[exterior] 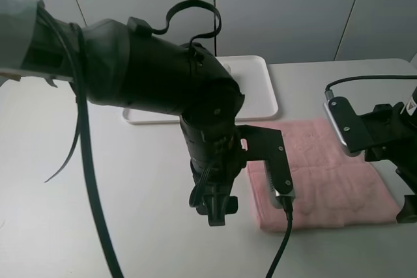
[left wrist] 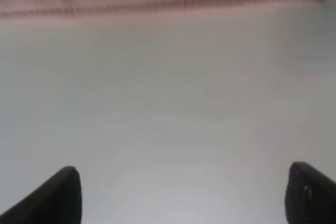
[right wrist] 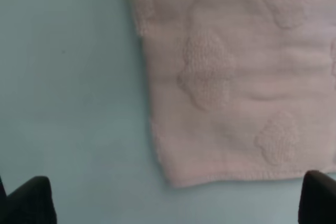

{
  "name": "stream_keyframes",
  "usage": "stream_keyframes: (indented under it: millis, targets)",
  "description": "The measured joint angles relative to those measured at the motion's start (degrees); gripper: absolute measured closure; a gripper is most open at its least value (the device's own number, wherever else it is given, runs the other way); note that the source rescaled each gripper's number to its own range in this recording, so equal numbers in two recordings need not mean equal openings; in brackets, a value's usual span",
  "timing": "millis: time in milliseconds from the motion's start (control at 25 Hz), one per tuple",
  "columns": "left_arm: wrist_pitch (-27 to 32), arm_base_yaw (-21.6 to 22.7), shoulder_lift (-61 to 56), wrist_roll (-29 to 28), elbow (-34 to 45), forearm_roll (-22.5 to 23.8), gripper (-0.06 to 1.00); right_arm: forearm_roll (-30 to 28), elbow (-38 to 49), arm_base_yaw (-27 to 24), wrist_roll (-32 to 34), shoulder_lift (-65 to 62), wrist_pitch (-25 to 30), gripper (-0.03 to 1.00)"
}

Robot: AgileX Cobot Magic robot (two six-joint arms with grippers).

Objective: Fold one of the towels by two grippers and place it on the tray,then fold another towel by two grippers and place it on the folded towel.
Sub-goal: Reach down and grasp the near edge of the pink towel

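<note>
Pink towel (exterior: 326, 174) is lying flat on the table (exterior: 130, 213) as a wide rectangle, embossed pattern facing up. Using it as ref for everything else.

Left tool (left wrist: 184, 198): hanging over bare table just beside the towel's left edge, not touching it. Jaws are standing wide, nothing btwn them. Wrist cam is showing both fingertips (left wrist: 60, 198) far apart w/ only table under them, and the towel's edge is running as a pink strip further ahead. In the high view the left arm is reaching across the middle, tool pointing down, and its cam bracket is overlapping the towel's left part.

Right tool (right wrist: 176, 205): hovering at the towel's right side, by one corner. Jaws are standing wide here too, gripping nothing. Wrist cam is showing that corner lying flat ahead of the fingertips (right wrist: 31, 203), cloth clear of both. In the high view this tool is sitting mostly at the frame edge, so no more detail from there.

Tray (exterior: 260, 96): sitting on the table just behind the towel's far edge, near it but not touching. Left arm is covering much of it; can't tell what's on the hidden part.
</note>
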Motion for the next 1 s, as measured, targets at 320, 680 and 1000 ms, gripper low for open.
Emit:
stream_keyframes:
  millis: [320, 680, 1000]
  targets:
    - [-0.51, -2.26, 1.98, -0.36, -1.59, -1.07, -0.05, -2.42, 5.79, -1.92, -1.34, -0.10, -3.05, -0.03]
    - [-3.89, -2.26, 2.06, -0.36, -1.59, -1.07, -0.05, 2.41, 7.08, -10.48, -11.12, -0.10, -7.60, -0.03]
    - [-4.28, -2.36, 2.06, -0.36, -1.59, -3.88, -0.05, 5.99, 8.10, -15.61, -19.97, 0.16, -10.07, -0.03]
